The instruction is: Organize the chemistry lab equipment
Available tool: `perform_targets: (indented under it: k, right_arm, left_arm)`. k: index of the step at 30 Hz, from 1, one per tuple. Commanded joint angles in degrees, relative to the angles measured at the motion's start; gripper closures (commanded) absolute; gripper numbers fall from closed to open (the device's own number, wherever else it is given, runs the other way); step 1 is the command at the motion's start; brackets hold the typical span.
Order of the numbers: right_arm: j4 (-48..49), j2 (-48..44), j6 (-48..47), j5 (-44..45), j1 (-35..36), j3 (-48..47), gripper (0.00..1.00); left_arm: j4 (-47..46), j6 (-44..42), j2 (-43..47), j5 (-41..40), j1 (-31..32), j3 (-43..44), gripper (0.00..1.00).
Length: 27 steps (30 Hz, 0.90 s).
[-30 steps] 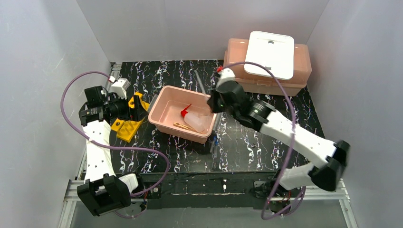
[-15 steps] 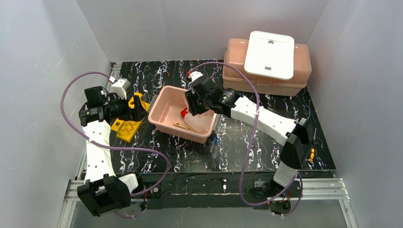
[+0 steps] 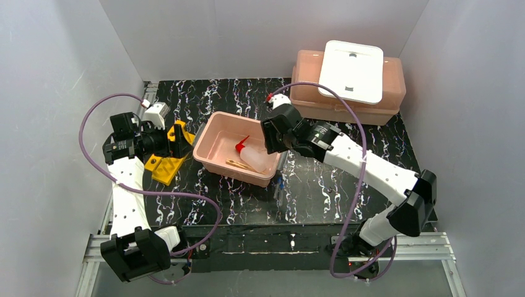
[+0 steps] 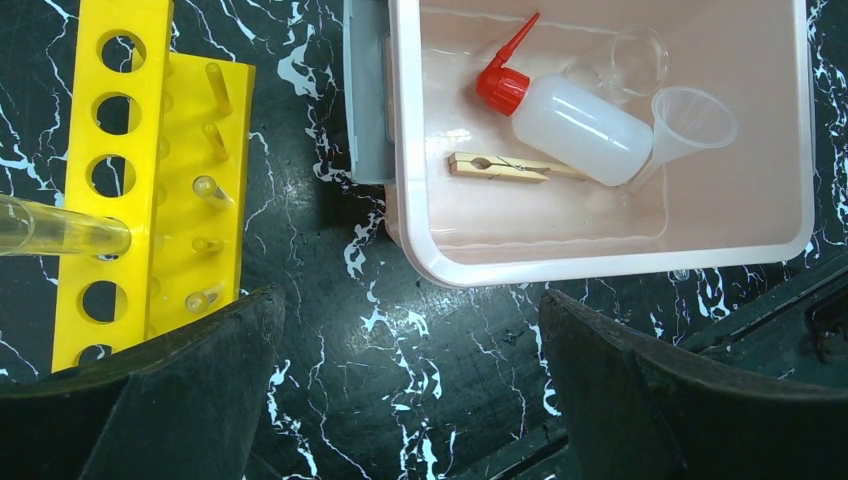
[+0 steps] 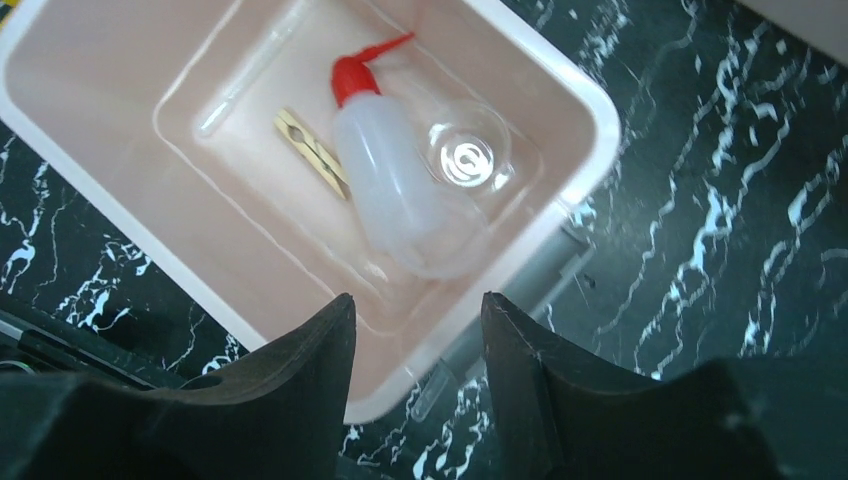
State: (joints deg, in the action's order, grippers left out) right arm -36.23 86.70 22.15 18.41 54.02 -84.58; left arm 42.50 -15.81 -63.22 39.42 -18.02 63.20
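Now our right hand [image 5: 418, 300] hovers with its fingers apart and nothing between them, over the right end of the open pink tub [image 5: 590, 110], close to its rim. Below it the squeeze bottle [image 5: 390, 190] lies on its side on the tub floor, red nozzle toward the far wall. The small beaker [image 5: 465, 160] sits just beside the bottle's body on one side and the wooden stick [image 5: 312, 152] just beside it on the other. A slim clear tube [image 5: 245, 75] lies near the tub's wall, apart from the rest. From the left wrist we also see a clear funnel [image 4: 690, 120] against the bottle's base end. A grey flat piece [image 5: 520, 290] shows just outside the tub's rim.

Our left hand [image 4: 410, 295] is spread wide and holds nothing, above the bare strip of counter [image 3: 322, 185] between the tub's left wall and the yellow rack [image 4: 150, 190]. One clear glass tube [image 4: 60, 230] pokes through a hole in the rack.

Right of the open tub the counter is bare but for a small yellow-orange tool and a thin pen-like item near its right edge. The blue-tipped pipettes [image 3: 280, 185] lie just off the tub's near right corner. At the far right stands the far pink tub [image 3: 347, 105] with the white lid [image 3: 351, 70] on top, well apart from the open tub.
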Motion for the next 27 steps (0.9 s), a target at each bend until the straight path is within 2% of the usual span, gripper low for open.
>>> perform_targets:
  k: [1, 6, 20, 23, 27]
  right_arm:
    - [-6.69, -2.59, 7.50, 5.00, -0.23, 2.58, 0.42]
    - [-2.57, -3.20, 9.98, 3.14, -0.23, 7.27, 0.42]
    - [-1.43, 4.05, 9.92, 3.04, -0.22, 5.29, 0.43]
    - [-0.84, 4.84, 9.55, 2.88, -0.23, 5.55, 0.49]
    - [-1.55, 4.72, 7.89, 4.29, -0.31, 5.70, 0.67]
  left_arm:
    - [0.12, 0.04, 0.76, 1.48, 0.10, -0.33, 0.02]
    - [-1.39, 1.71, 0.58, 2.92, 0.09, -1.21, 0.02]
    - [-0.23, 0.37, 0.59, 2.29, 0.15, -0.67, 0.02]
    - [-0.31, 0.32, 0.38, 2.27, 0.11, -0.79, 0.02]
    - [-0.29, 0.26, 0.38, 2.53, 0.12, -0.86, 0.02]
